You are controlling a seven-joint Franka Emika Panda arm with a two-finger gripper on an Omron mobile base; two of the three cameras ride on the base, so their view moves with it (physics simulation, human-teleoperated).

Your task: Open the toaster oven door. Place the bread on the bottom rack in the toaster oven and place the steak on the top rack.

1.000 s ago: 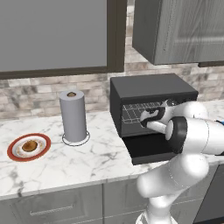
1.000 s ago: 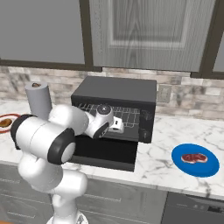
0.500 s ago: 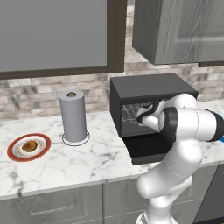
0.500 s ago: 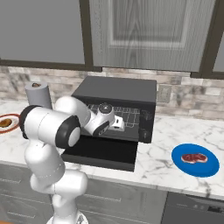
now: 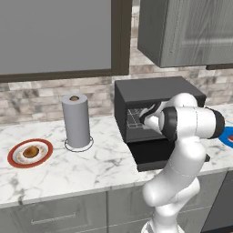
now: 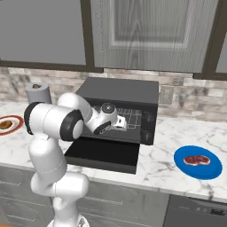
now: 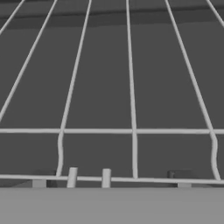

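The black toaster oven (image 5: 154, 91) (image 6: 119, 91) stands on the counter with its door (image 5: 159, 159) (image 6: 104, 155) folded down flat. My gripper (image 5: 144, 119) (image 6: 119, 124) (image 7: 111, 183) is at the oven's mouth, open and holding nothing. Just ahead of its fingertips (image 7: 39, 183) lies a silver wire rack (image 7: 131, 131) with a small loop on its front bar, the bottom rack. At the far left, the round golden bread (image 5: 30, 152) (image 6: 4, 124) rests on a red-rimmed plate (image 5: 13, 159). The pinkish steak (image 6: 197, 160) lies on a blue plate (image 6: 186, 166) to the oven's right.
A paper-towel roll (image 5: 76, 120) (image 6: 37, 93) stands upright between the bread plate and the oven. Wall cabinets (image 6: 146, 35) hang above the oven. The marble counter (image 5: 91, 168) has bare room in front of the roll, and the lowered door ends just short of its front edge.
The arm's elbow has swung up and round, and the hand has edged a little further into the oven's mouth. The jaws have stayed open; bread and steak have not moved.
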